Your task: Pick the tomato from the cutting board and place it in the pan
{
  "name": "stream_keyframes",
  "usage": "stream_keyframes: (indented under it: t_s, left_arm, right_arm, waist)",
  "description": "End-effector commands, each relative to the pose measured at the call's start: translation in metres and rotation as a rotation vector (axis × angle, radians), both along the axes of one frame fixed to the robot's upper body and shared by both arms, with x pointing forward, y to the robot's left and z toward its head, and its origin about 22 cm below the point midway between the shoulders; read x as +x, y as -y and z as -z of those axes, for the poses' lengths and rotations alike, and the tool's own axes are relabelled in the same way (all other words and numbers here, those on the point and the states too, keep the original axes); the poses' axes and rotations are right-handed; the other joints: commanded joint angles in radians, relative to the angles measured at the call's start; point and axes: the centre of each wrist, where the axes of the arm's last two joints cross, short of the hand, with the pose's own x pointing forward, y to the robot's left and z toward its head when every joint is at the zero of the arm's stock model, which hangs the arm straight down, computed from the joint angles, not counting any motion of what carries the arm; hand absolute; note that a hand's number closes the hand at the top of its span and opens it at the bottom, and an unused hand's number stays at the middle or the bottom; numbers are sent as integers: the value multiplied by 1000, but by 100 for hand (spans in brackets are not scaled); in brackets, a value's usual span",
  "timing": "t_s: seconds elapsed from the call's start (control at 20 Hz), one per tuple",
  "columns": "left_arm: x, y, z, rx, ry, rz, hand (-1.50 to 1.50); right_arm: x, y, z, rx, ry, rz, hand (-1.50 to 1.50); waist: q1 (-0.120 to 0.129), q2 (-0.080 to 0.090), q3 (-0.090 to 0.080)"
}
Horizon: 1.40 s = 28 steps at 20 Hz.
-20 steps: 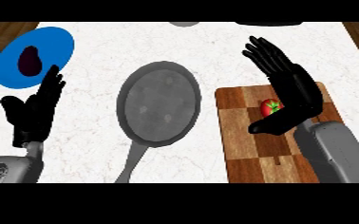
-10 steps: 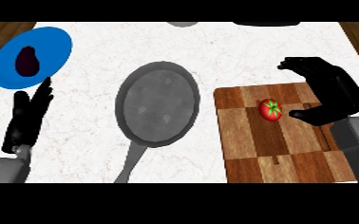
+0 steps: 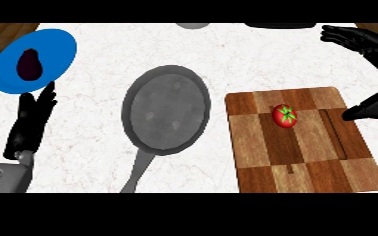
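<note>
Well apart, tomato (image 3: 285,116) on cutting board (image 3: 295,160), right robot hand (image 3: 354,37) spread.

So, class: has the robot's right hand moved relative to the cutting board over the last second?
Yes. The right hand has shifted right and away from the tomato, now mostly beyond the cutting board's right edge.

Your left hand (image 3: 29,122) sits at the lower-left edge, fingers straight & pointing up, at rest, grey forearm just showing below. Your right hand (image 3: 354,39) is at the far right edge, spread wide: fingers up top, thumb lower down, nothing held.
</note>
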Motion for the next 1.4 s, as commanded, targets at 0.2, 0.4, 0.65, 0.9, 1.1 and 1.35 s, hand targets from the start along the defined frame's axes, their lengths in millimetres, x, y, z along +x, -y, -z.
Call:
stream_keyframes:
  t_s: [0.2, 0.4, 0.65, 0.9, 1.1, 1.35]
  left_arm:
    - [8, 0, 3, 17, -2, 2, 0]
    - [-6, -12, 10, 14, -9, -18, 0]
    - [-6, -11, 6, 0, 9, -20, 0]
    - [-15, -15, 4, -1, -10, -7, 0]
    - [-3, 6, -10, 6, 0, -16, 0]
    - [4, -3, -9, 19, 8, -26, 0]
  right_arm:
    - [4, -51, -52, -547, 120, -120, -150]
    - [-11, -74, -53, -744, 146, -155, -150]
    - [-17, -104, -32, -870, 166, -168, -150]
    - [-24, -102, 3, -949, 119, -193, -150]
    - [-24, -108, 13, -962, 128, -164, -150]
    - [-33, -93, 39, -1046, 154, -133, -150]
  waist:
    - [4, 2, -2]
    - [-13, -7, -2]
    - [-12, -5, -1]
    - [-10, -4, 0]
    - [-11, -4, 0]
    - [-13, -4, 0]
